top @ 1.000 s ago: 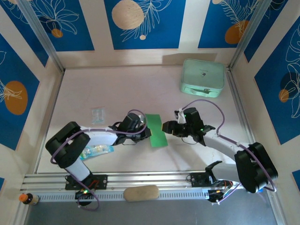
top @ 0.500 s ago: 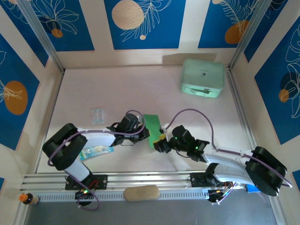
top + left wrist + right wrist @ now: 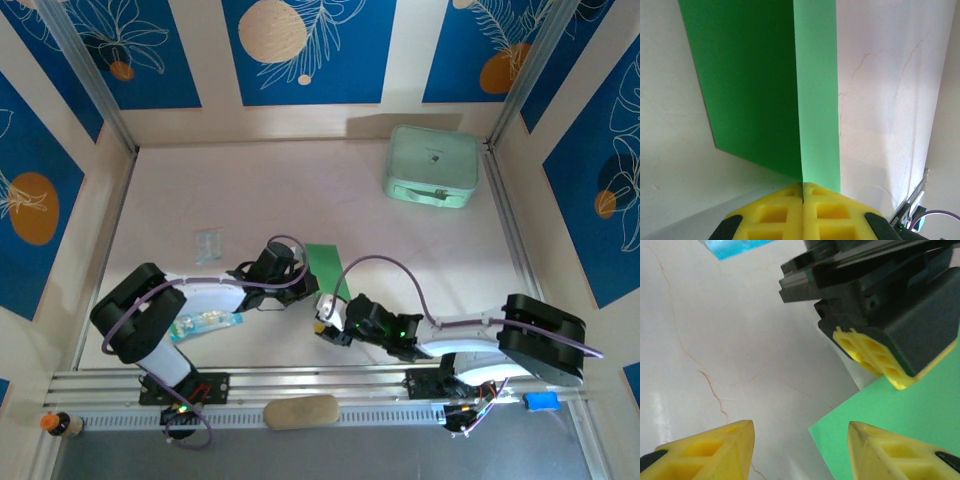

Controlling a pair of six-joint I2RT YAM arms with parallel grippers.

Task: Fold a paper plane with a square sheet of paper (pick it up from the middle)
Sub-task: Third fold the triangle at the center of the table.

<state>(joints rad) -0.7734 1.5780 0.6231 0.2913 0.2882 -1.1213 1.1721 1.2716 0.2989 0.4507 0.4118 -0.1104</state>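
I hold the square sheet of paper (image 3: 755,90) in the left jaws, clamped shut; right jaws gape empty at its near corner, bare desk (image 3: 250,190) beyond.

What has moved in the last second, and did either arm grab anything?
The right end effector swung from the right side of the green paper toward the near edge, now open at its near corner. Nothing grabbed or released. The left end effector stays shut on the paper; mint case unmoved.
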